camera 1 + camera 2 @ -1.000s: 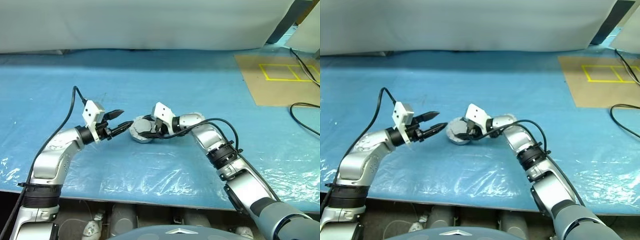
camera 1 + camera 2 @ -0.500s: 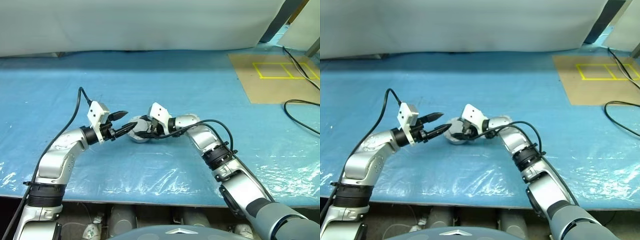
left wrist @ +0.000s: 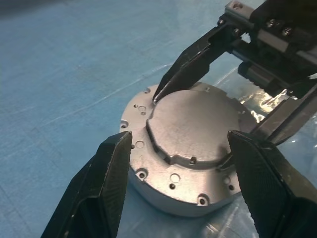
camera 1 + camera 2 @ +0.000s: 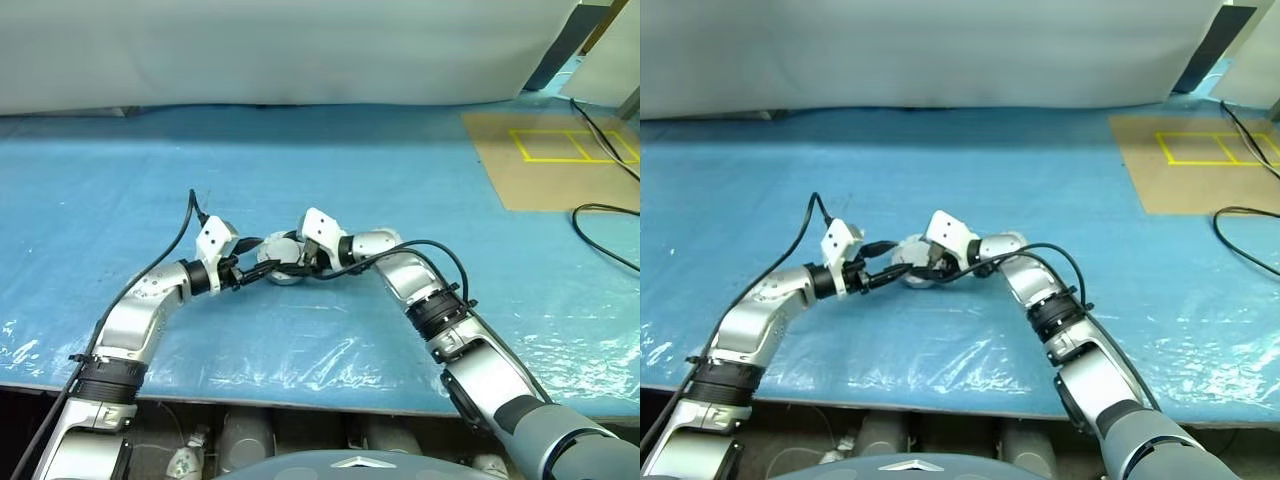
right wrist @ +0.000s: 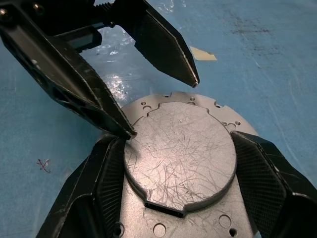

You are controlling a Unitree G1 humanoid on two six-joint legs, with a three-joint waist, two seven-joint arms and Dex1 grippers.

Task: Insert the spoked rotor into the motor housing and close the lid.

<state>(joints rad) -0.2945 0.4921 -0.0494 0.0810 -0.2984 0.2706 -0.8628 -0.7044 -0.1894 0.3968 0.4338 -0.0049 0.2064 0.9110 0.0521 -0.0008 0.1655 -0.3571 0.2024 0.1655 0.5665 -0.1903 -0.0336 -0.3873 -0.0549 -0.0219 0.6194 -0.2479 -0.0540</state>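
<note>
Left gripper closes in on the housing held by the right

The left gripper [image 3: 173, 163] has dropped from its raised spot beside the motor housing [image 3: 185, 148] and pushed in toward it; its spread fingers [image 3: 111, 168] now sit on either side of the round silver body, the housing lying between the jaws rather than ahead of them. One fingertip now reaches in next to the right gripper [image 5: 178, 163], whose fingers flank the same housing.
</note>
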